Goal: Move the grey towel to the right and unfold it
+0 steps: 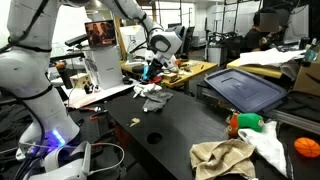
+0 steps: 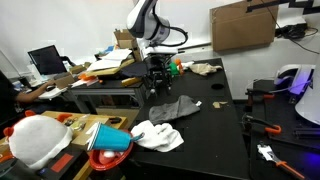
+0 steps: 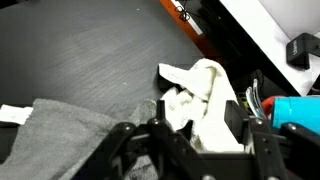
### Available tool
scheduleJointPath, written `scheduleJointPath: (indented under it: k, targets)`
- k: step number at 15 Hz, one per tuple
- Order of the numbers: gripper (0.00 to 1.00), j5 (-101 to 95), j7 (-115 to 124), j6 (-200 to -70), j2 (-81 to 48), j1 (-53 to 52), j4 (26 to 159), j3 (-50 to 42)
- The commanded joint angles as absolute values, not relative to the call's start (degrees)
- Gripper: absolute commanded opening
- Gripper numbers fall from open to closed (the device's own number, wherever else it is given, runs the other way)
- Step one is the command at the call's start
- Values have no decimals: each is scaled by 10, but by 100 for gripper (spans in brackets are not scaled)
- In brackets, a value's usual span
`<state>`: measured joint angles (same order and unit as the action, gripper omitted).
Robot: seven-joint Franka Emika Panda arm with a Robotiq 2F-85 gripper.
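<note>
Black bench [image 2: 225, 130] with Panda arm, seen in both exterior views and the wrist view. The grey towel [image 2: 175, 107] lies rumpled and not fully spread on the bench top, close to the long edge that borders the cluttered wooden desk [image 2: 100, 72]. In an exterior view it appears near the far end of the bench [image 1: 152, 98], and in the wrist view it fills the lower left [image 3: 70, 130]. The gripper [image 2: 157, 88] [image 1: 150, 73] points down over the desk-side margin of the towel. From the opposite side it hangs just above the cloth. Whether the fingertips touch the fabric cannot be told. In the wrist view the gripper [image 3: 190, 150] shows its dark fingers [image 3: 130, 145] parted, with no cloth pinched between them. A small white rag [image 2: 158, 135] lies crumpled just beside the grey towel, at the same desk-side edge. It occupies the centre of the wrist view [image 3: 200, 90], close to the towel but not visibly overlapping it. A blue cup [image 2: 110, 140] lies off the bench, near the rag. At the opposite end of the bench, well apart from the gripper, a beige towel [image 1: 222, 155] lies bunched by the corner, with a green-and-orange bottle [image 1: 246, 123] near it and an orange ball [image 1: 307, 148] beyond.
</note>
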<state>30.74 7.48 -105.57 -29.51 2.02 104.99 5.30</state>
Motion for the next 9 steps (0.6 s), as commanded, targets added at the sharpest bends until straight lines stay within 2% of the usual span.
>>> scheduleJointPath:
  k: [1,2,9]
  targets:
    - [94,247,2,-1014,-291,23,1047,36]
    - [100,221,-26,-1001,-295,26,1045,32]
    - [100,73,-188,-1025,-320,23,1056,32]
